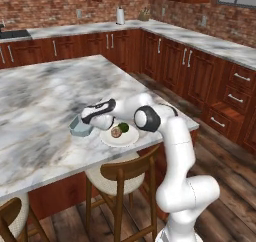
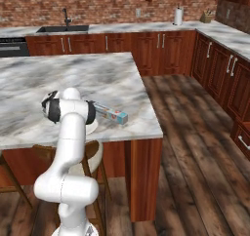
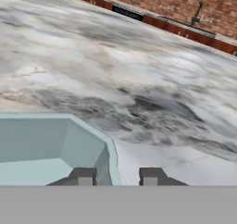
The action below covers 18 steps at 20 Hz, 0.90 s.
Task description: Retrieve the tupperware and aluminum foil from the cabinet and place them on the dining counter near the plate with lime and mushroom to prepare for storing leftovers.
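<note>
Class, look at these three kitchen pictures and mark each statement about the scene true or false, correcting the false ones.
1. The tupperware rests on the dining counter beside the plate. True.
2. The aluminum foil box stands upright in the sink. False: it lies flat on the counter near its edge.
3. In the hand view, the gripper straddles the container's wall, one fingertip inside and one outside. True.
4. The plate is bare. False: it carries two small foods, one brown and one green.
5. The tupperware is stacked on the plate. False: it sits on the counter next to it.
</note>
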Tool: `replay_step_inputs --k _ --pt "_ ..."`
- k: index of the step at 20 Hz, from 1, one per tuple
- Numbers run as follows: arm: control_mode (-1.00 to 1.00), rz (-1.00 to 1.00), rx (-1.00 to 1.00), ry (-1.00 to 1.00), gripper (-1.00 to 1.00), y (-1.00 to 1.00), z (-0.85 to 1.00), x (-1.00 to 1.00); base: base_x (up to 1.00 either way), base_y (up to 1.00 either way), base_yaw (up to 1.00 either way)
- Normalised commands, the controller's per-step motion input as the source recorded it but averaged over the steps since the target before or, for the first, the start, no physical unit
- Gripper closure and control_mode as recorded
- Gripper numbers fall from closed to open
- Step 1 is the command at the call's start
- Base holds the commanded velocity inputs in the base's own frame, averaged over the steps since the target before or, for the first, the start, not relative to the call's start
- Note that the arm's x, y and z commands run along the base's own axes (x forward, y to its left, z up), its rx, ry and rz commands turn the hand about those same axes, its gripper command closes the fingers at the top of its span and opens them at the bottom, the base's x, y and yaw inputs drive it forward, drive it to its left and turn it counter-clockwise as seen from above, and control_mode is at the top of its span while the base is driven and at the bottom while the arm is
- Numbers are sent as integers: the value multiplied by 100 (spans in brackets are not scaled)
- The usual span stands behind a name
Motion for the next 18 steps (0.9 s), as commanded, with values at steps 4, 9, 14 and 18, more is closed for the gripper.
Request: replay_step_inputs --k 4,9,14,18 --pt "-100 -7 0 -4 -100 -29 31 -45 0 0 0" --pt "-100 -10 0 0 -100 -55 59 -66 0 0 0" --pt "-100 -4 0 0 -100 -28 96 -30 0 0 0" --pt "-100 -1 0 0 -100 -8 100 -1 0 0 0"
